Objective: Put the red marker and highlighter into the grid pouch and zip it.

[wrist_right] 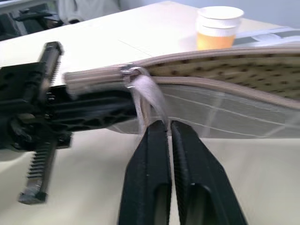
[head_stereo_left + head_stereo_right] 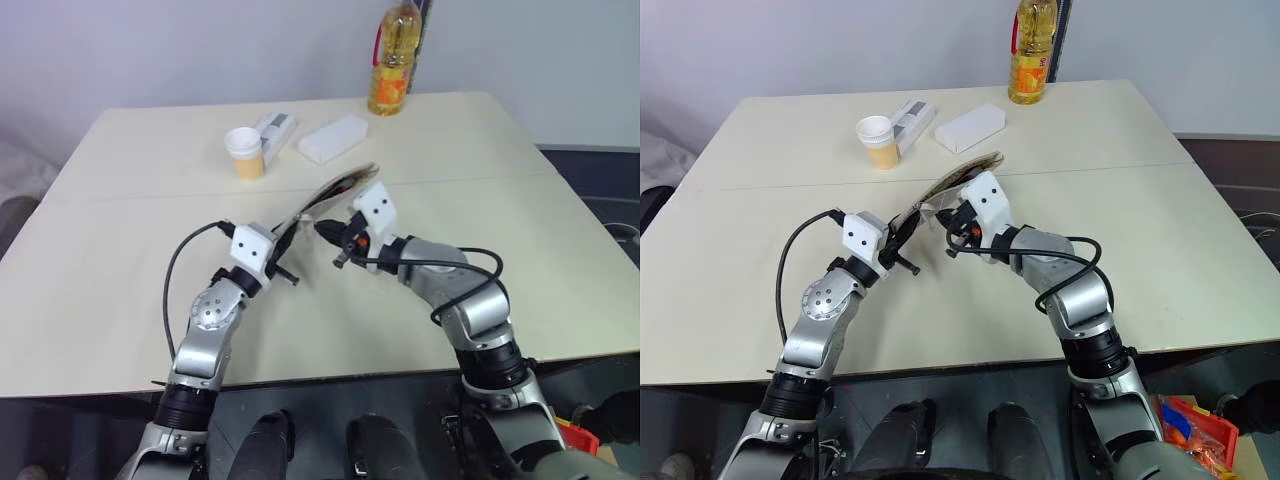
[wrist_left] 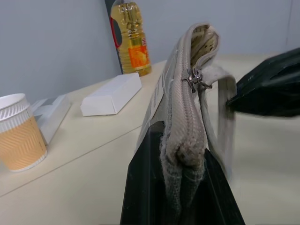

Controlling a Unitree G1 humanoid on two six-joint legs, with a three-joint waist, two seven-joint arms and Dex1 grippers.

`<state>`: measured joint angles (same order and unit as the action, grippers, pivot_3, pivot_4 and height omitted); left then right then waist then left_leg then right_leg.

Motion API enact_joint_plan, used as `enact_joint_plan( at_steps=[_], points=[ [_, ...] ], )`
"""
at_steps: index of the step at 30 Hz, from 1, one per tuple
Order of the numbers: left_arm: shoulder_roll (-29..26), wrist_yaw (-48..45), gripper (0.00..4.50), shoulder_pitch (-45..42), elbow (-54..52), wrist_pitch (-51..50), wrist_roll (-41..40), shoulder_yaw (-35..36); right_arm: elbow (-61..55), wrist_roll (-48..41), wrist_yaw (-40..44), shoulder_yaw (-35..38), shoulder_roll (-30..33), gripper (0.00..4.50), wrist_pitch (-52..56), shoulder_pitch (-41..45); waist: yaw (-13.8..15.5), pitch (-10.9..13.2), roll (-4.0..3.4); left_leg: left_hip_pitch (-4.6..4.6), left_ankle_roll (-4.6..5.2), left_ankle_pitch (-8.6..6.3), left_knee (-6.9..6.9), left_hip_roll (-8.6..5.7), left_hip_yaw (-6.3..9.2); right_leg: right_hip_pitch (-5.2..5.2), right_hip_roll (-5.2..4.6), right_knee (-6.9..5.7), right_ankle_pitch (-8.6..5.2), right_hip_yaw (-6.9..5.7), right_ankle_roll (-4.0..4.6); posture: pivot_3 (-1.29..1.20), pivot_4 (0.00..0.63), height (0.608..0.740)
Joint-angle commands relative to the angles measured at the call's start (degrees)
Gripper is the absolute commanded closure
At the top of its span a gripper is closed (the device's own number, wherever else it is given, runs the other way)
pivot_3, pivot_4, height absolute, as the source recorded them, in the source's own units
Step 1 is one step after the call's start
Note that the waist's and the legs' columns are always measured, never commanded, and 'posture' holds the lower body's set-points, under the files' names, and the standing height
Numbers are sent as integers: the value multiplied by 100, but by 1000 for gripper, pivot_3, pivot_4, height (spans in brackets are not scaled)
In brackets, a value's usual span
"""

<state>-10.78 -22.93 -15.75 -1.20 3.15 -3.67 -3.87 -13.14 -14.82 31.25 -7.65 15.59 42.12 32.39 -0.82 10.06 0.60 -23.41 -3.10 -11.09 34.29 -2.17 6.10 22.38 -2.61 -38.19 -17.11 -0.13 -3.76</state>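
My left end effector [image 3: 180, 187] clamps the grid pouch [image 3: 180, 117] by its end, steadying it above the table [image 2: 120, 290], while my right end effector [image 1: 168, 136] pinches the zipper pull [image 1: 143, 96], ready to zip.

Pouch: you have the grid pouch [image 2: 335, 190] lifted off the table [image 2: 120, 300] at mid-table, between the two grippers.
Left gripper [image 2: 282, 243]: at the pouch's 7 o'clock end.
Right gripper [image 2: 325, 228]: just beside it, at 3 o'clock.
Cup [image 2: 245, 153]: at 11 o'clock of the pouch.
Box [image 2: 333, 138]: at 12 o'clock, right of the cup.
Bottle [image 2: 394, 60]: at 1 o'clock, on the far edge.
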Motion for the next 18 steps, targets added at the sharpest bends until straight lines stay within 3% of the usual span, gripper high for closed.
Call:
enact_joint_plan(
  at_steps=[1, 8, 11, 14, 18],
  points=[
    [-170, 16, 4500, 28, -104, 263, 100, 76, 52, -43, -144, 485, 173, 4425, -161, 348, -6, 0, -1, 0, 0, 0, 0, 0, -1, 1, 1, -1, 0, 0, 0, 0, 150, 740],
    [-573, -88, 4500, 78, 94, 480, 104, 235, 509, 68, -410, 974, 558, 4425, -346, 553, 2, 0, -1, 0, 0, 0, -2, 1, -2, 1, -1, -1, 0, 0, 0, 0, 150, 740],
    [-591, -89, 4500, 81, 103, 468, 28, 260, 241, -194, 35, 770, 740, 4425, -183, 278, 4, 0, -1, -1, 0, 0, -3, 0, -3, 1, -3, 0, 0, 1, 0, 0, 150, 740],
    [-539, -53, 4500, 61, 90, 443, -14, 262, -273, -529, 371, 424, 619, 3568, -27, -16, -10, 0, -1, -1, 1, 0, -4, 1, -2, 1, -3, 1, 0, 2, 0, 0, 150, 740],
    [-433, 2, 4500, 40, 60, 426, 27, 210, -669, -391, 225, -200, 363, 1552, 52, -254, -33, 1, -1, 0, 1, -1, -5, 5, -2, 4, 0, -2, 0, 3, 0, 0, 150, 740]
  ],
)
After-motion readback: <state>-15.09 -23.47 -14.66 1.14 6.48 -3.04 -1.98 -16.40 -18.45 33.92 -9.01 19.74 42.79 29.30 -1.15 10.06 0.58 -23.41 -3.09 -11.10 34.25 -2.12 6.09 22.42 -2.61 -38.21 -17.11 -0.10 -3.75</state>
